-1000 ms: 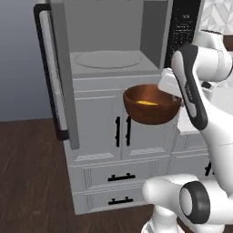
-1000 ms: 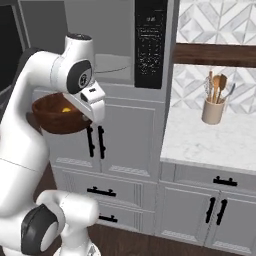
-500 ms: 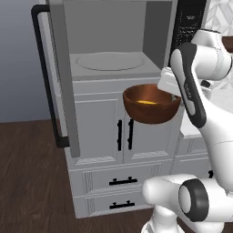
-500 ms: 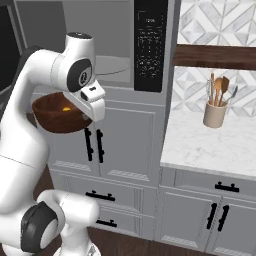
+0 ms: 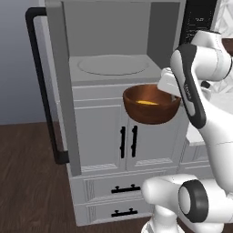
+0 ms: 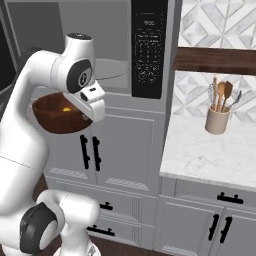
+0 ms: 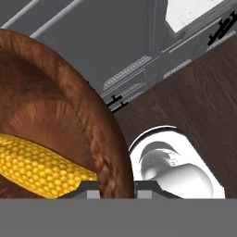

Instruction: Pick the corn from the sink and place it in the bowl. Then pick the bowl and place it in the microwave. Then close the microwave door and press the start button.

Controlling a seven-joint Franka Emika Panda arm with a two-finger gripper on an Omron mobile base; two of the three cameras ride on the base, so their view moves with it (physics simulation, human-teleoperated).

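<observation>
Wooden bowl [image 5: 151, 105] in gripper [image 7: 113, 185]; corn [image 7: 41, 167] inside

- The left base view looks from behind the arm, on its left, at the open microwave [image 5: 113, 54], with the bowl [image 5: 151, 104] in front of it.
- The right base view looks from the other side at the same microwave [image 6: 100, 40] and bowl [image 6: 59, 114].
- The hand view sits very close to the bowl's rim [image 7: 99, 134], looking down at the floor [image 7: 194, 97].
</observation>
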